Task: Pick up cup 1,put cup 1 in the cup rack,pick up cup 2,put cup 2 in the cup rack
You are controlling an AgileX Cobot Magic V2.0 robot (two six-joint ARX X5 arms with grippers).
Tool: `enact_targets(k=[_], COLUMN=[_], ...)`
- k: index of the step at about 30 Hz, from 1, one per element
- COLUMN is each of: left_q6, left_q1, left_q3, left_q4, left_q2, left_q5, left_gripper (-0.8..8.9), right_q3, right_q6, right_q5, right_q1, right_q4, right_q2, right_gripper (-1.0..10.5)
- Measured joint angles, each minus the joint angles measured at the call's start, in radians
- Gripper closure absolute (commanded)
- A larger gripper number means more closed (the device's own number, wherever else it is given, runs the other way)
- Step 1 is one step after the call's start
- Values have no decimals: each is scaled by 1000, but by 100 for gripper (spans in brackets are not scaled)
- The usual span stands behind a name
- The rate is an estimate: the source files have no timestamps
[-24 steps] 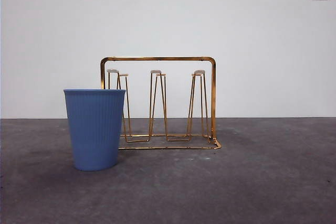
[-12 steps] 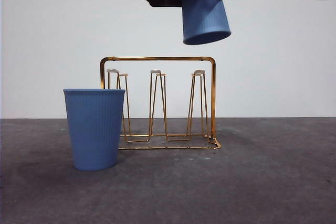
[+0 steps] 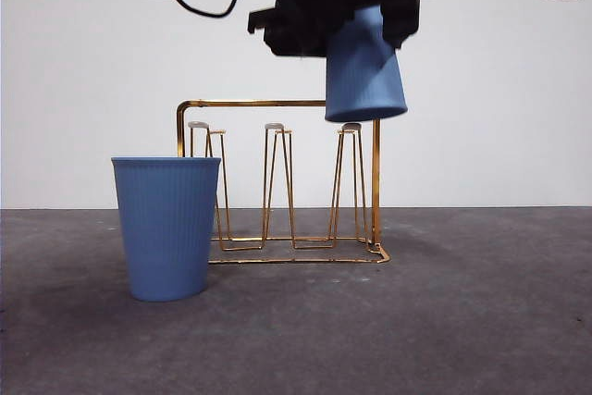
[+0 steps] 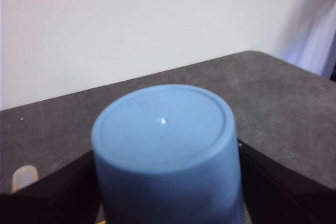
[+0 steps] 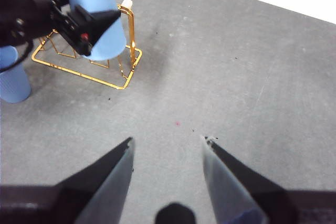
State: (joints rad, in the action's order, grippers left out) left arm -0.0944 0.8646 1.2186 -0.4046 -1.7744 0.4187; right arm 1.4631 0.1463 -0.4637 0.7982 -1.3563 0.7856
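The dark grey worktop [image 3: 481,321] lies bare right of the gold wire cup rack [image 3: 277,182]. The rack has three hairpin pegs. There are two ribbed blue plastic cups: one [image 3: 167,227] stands upright at the rack's left end, the other [image 3: 363,76] hangs inverted, tilted, over the rightmost peg, clamped in the left hand [image 3: 338,6]. The right hand [image 5: 167,163] hovers well apart, jaws spread.
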Motion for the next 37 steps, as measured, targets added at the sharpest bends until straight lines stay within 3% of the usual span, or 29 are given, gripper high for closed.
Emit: enact_targets(k=[17, 37], left_q6=[18, 6], left_q1=[-16, -26], left_q3=[0, 0], left_q4=[-74, 40], left_q2=[-47, -114], left_q5=[20, 0], left_gripper=[821, 821], right_q3=[0, 0], right_q6=[0, 0], right_q5=[1, 1], right_q1=[0, 0], right_q4=[-1, -1], right_q2=[-11, -11], right_gripper=[729, 729])
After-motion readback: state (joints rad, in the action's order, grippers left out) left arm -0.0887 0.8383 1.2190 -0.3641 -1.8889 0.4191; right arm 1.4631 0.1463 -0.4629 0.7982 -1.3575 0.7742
